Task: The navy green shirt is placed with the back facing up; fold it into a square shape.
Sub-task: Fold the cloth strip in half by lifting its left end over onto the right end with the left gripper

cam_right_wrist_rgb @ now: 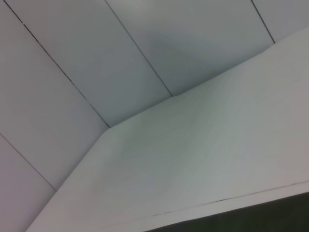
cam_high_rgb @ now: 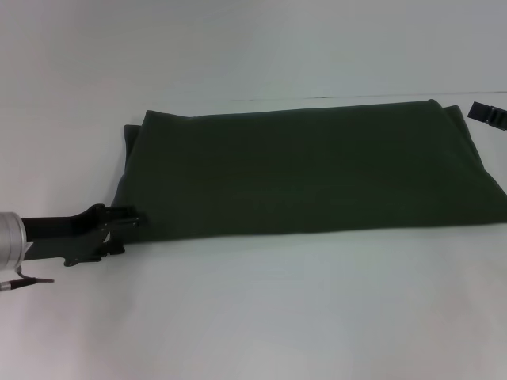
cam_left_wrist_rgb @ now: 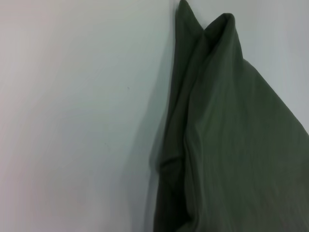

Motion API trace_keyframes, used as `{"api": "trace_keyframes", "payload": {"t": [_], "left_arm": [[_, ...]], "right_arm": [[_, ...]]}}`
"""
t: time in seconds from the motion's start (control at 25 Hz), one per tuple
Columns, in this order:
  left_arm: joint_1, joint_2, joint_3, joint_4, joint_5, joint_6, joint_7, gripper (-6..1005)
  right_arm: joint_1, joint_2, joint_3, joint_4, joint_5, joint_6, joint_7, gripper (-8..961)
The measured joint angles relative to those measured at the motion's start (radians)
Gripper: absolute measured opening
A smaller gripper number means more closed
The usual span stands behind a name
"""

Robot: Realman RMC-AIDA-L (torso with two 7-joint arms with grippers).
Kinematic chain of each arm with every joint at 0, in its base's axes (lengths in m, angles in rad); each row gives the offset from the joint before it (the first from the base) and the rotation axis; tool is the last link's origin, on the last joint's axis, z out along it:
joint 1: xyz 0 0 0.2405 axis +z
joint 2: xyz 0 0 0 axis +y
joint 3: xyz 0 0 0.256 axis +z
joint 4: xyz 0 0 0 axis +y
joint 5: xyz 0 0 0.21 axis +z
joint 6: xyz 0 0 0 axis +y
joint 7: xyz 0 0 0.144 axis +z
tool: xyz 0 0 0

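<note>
The navy green shirt (cam_high_rgb: 309, 170) lies on the white table (cam_high_rgb: 277, 317) as a long flat rectangle running from left to right. My left gripper (cam_high_rgb: 127, 233) is low at the shirt's near-left corner, open, with its upper fingertip touching the fabric edge. In the left wrist view the shirt (cam_left_wrist_rgb: 231, 135) shows stacked, slightly raised layers at that end. My right gripper (cam_high_rgb: 487, 115) is just beyond the shirt's far-right corner, cut off by the picture's edge. A dark strip of the shirt (cam_right_wrist_rgb: 251, 220) shows in the right wrist view.
Bare white table lies in front of the shirt and to its left (cam_left_wrist_rgb: 72, 121). The table's far edge (cam_high_rgb: 317, 98) runs well behind the shirt, with a panelled grey surface (cam_right_wrist_rgb: 120, 53) beyond it.
</note>
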Motion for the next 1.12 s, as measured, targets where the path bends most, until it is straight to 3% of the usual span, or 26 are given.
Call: {"api": "trace_keyframes", "payload": {"t": [0.76,1.12], "left_arm": [[-0.012,-0.001,0.026,-0.029,0.0,-0.016,-0.006,753],[-0.028,0.008,0.029,-0.036,0.02,-0.054,-0.006,753]], "right_arm": [[0.002,-0.001,0.0,-0.011,0.0,-0.003,0.007,767],[0.002,-0.001,0.003,-0.01,0.002,-0.002,0.008,766]]}}
